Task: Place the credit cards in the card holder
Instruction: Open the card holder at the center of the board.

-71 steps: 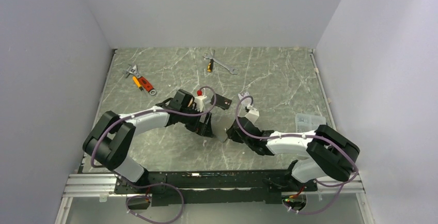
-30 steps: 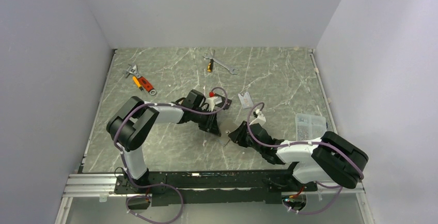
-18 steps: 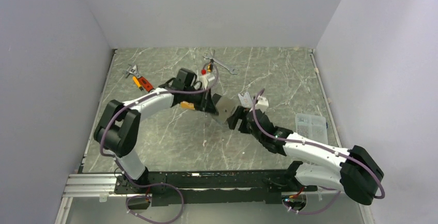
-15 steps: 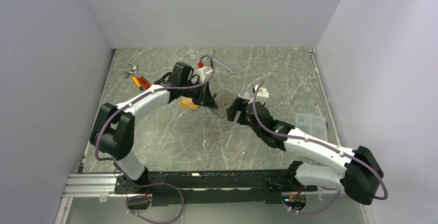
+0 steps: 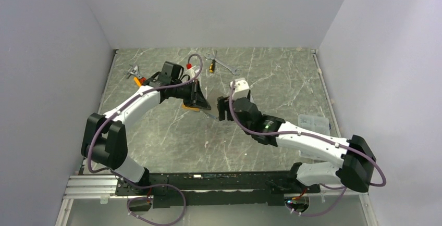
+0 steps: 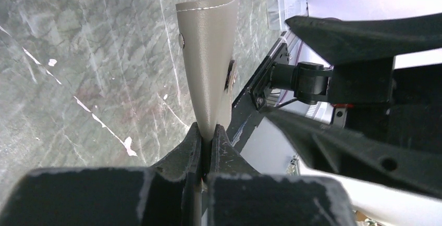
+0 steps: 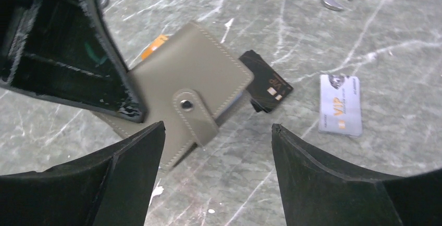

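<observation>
Left fingers (image 6: 195, 153) clamped on card holder (image 7: 187, 96) at its edge, right fingers (image 7: 135, 179) spread wide, empty, black card (image 7: 268, 83) and silver card (image 7: 340, 104) lay on tabletop (image 7: 396, 28), orange card (image 7: 155, 45) seemingly behind holder.

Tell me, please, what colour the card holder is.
The card holder is taupe-grey with pale stitching; clearest in the right wrist view.

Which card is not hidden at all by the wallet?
The silver-grey card, lying alone right of the wallet in the right wrist view. The black card is partly behind the wallet; the orange card only peeks out.
</observation>
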Controlling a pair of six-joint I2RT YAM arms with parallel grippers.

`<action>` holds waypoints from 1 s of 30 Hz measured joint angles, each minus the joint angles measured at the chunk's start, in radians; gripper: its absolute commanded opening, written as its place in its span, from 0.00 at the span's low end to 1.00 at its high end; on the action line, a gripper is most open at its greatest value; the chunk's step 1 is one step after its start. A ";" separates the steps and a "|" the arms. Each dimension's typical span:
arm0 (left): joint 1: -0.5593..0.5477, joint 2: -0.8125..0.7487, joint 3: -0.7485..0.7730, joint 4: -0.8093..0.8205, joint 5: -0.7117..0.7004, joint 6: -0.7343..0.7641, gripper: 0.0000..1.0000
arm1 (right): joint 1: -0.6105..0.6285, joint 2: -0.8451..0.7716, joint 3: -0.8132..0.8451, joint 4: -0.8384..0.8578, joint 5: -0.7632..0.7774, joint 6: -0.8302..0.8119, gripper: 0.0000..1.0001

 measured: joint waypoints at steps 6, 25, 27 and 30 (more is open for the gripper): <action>0.001 -0.037 -0.040 0.006 0.002 -0.043 0.00 | 0.081 0.084 0.038 0.051 0.000 -0.063 0.78; 0.035 -0.086 -0.108 0.062 0.019 -0.102 0.00 | 0.089 0.214 0.135 0.022 0.062 -0.011 0.52; 0.035 -0.092 -0.117 0.070 0.019 -0.104 0.00 | 0.089 0.219 0.135 0.017 0.071 0.003 0.48; 0.039 -0.099 -0.133 0.083 0.018 -0.112 0.00 | 0.093 0.236 0.135 0.015 0.095 0.017 0.41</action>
